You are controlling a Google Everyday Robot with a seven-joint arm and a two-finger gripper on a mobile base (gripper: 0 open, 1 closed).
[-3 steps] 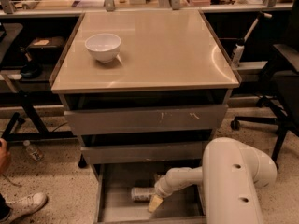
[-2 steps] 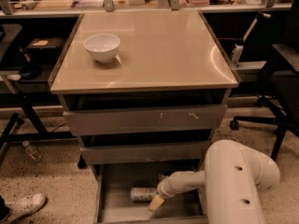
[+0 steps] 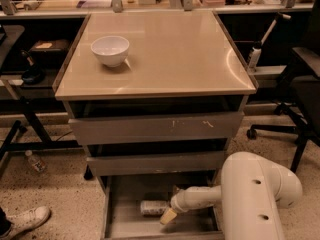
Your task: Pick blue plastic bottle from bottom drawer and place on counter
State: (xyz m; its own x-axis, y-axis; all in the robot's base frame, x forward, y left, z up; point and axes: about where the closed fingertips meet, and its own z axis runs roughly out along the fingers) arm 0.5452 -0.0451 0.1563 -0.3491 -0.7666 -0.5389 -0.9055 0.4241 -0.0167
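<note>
Camera view: the blue plastic bottle lies sideways in the bottom drawer; the gripper, in that drawer too, seemingly touches it, though I cannot tell its hold. A nudge could roll it away.

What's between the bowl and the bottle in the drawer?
Camera view: the counter and two upper grey drawers lie between; the gripper sits in the bottom drawer beside the bottle.

One counter carries one white bowl. Three grey drawers: top drawer, middle drawer, bottom drawer. The nearest one holds one blue plastic bottle, with one gripper at its right end. On the floor at left: one small clear bottle, one white shoe.
</note>
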